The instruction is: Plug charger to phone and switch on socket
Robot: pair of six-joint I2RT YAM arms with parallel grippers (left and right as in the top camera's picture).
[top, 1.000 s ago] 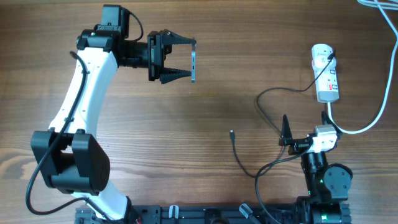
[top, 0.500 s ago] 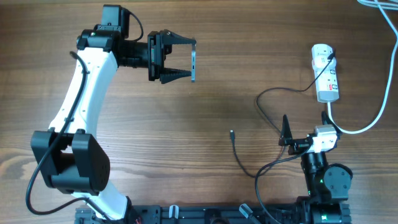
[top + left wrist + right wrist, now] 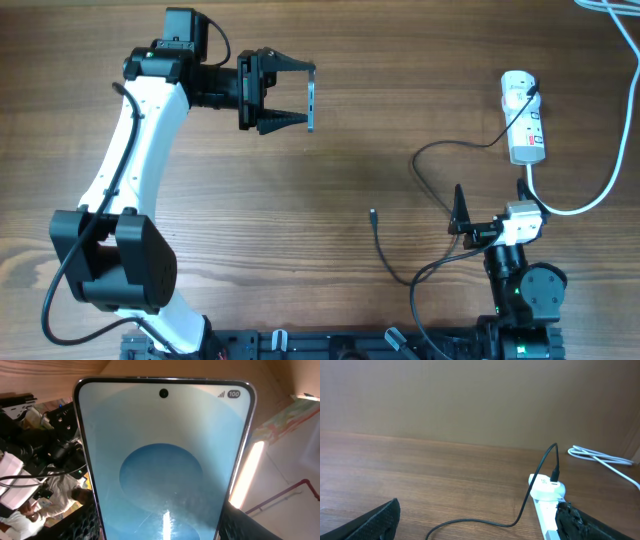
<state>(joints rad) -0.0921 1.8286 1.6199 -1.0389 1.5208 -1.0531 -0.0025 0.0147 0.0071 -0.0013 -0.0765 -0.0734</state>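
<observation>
Overhead, left arm: The left gripper point(image 3: 308, 97) reaches toward centre from the upper left of the frame, clamped on the phone point(image 3: 311, 98). The phone is seen edge-on as a thin upright strip.
Overhead, open room: A broad stretch of bare wooden table point(image 3: 330, 290) lies between the phone and the charger point(image 3: 450, 144) at right.
Overhead, charger: The black cable loops left from the socket point(image 3: 523, 118) at upper right. Its plug tip point(image 3: 372, 213) lies loose on the wood, right of centre and well apart from the phone.
Overhead, right arm: The right gripper point(image 3: 460, 208) sits folded at lower right, just beside the cable loop.
Overhead, edge: A thick white cord point(image 3: 575, 211) sweeps from the socket's lower end toward the right edge of the frame.
Left wrist, phone: The phone point(image 3: 165, 460) fills the centre of the frame, its lit screen facing the lens and its camera hole at the top.
Left wrist, grip: Black fingers point(image 3: 82, 525) press its lower sides.
Right wrist, hand: The right gripper point(image 3: 477, 505) is spread wide and holds nothing. Its fingers point(image 3: 375, 520) sit in the bottom corners.
Right wrist, socket: The socket point(image 3: 547, 495) lies at lower right with the charger point(image 3: 520, 515) plugged into its end.
Right wrist, edge: The white cord point(image 3: 600, 457) trails along the table's far right edge.
</observation>
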